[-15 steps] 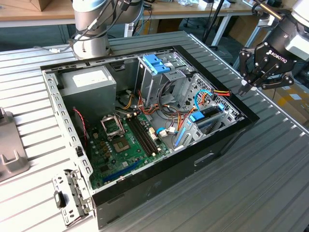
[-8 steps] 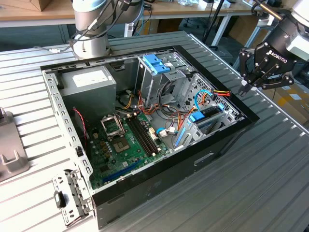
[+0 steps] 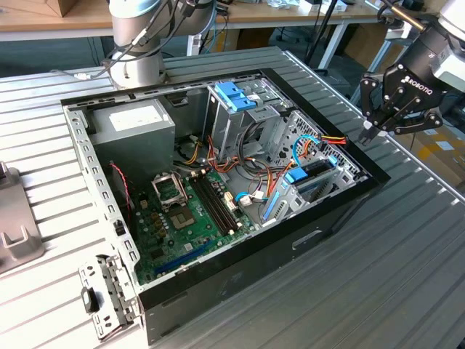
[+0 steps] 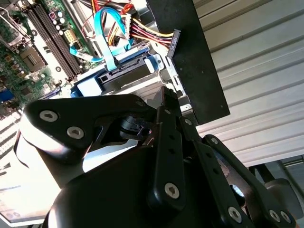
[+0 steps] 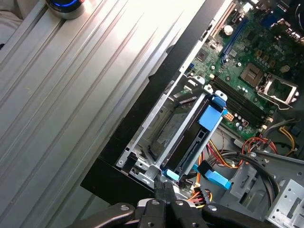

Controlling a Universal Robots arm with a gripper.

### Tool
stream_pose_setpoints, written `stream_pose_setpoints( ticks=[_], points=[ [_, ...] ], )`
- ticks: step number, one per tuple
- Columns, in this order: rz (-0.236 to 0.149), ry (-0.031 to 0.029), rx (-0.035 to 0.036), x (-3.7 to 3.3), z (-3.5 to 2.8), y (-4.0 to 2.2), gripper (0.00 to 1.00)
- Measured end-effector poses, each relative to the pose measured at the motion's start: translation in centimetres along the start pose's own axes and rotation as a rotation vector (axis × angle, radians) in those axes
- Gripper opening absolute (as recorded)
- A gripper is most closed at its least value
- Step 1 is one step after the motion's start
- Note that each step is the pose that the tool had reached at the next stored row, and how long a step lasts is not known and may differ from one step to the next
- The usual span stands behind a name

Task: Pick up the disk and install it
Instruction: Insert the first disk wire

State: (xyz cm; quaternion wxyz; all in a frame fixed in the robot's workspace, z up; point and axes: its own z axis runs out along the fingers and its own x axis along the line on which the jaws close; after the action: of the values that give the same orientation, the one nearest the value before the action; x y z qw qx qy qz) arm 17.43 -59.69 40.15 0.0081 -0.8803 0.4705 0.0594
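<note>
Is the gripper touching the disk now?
Apart. In the exterior view, the gripper hangs just past the case's edge, with the black rim and cables between it and the disk, which sits in its bay inside the computer case.

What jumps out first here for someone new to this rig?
The open computer case lying on the ribbed metal table, its green motherboard exposed. Next, the black gripper hanging just past the case's corner on the exterior view's right. Close by it, inside that corner, the disk with blue rails sits in the drive bay among red and yellow cables.
</note>
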Motion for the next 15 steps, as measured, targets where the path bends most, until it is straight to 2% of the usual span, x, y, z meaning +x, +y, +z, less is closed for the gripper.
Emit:
stream_pose_setpoints(
  ticks=[15],
  points=[
    [-0.062, 0.0026, -0.0070, 0.00, 0.00, 0.00, 0.11]
  ],
)
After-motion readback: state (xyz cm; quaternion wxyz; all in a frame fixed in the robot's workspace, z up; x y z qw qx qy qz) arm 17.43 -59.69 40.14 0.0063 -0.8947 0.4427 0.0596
